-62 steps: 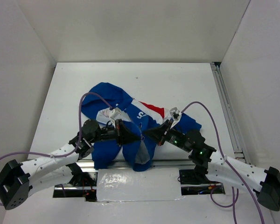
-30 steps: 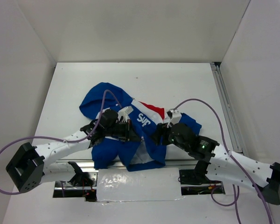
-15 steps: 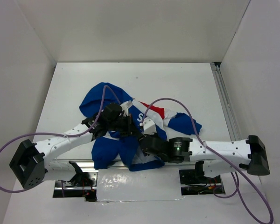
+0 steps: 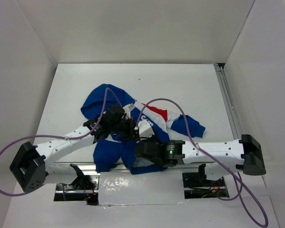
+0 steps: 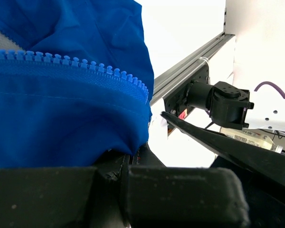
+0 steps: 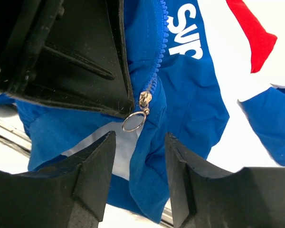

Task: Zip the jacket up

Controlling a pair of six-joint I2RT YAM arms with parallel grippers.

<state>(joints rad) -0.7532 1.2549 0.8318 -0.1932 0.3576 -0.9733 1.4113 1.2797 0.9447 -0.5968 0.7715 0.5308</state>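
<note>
right wrist | left claw (image 6: 121, 102) covers jacket (image 6: 190, 95) beside zipper pull (image 6: 143, 100)

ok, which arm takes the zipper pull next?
Right. Its jaws stand open just short of the zipper pull ring; the left jaws are shut on the jacket fabric beside the teeth.

White table (image 4: 180, 80) — crumpled blue jacket (image 4: 94, 107) on it, toward the near edge

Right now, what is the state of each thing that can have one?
jacket, crumpled, front partly open.
zipper, not fully closed; lining shows below the slider.
pull ring, hanging free, ungripped.
left gripper, jaws shut on the jacket.
right gripper, jaws open, just short of the pull ring.
</note>
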